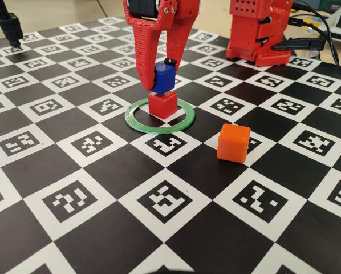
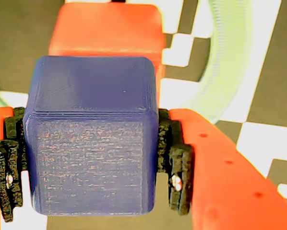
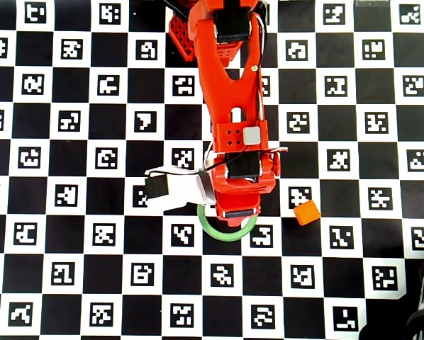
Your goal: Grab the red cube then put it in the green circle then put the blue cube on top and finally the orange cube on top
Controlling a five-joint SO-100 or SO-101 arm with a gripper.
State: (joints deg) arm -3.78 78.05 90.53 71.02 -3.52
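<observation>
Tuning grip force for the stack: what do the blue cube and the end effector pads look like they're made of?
Blue cube: likely 3D-printed plastic, matte; fine layer lines run across its faces and edges are rounded. Pads of the end effector: black, rough and crumbly-looking, probably foam or rubber strips on red printed plastic; exact material unclear. They press against both sides of the cube.

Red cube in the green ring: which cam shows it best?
Fixed view. The small matte red plastic cube shows whole inside the thin flat green plastic ring, under the dark-blue plastic cube in the tool. Wrist view shows only its top behind the blue cube. Overhead view: arm hides it.
</observation>
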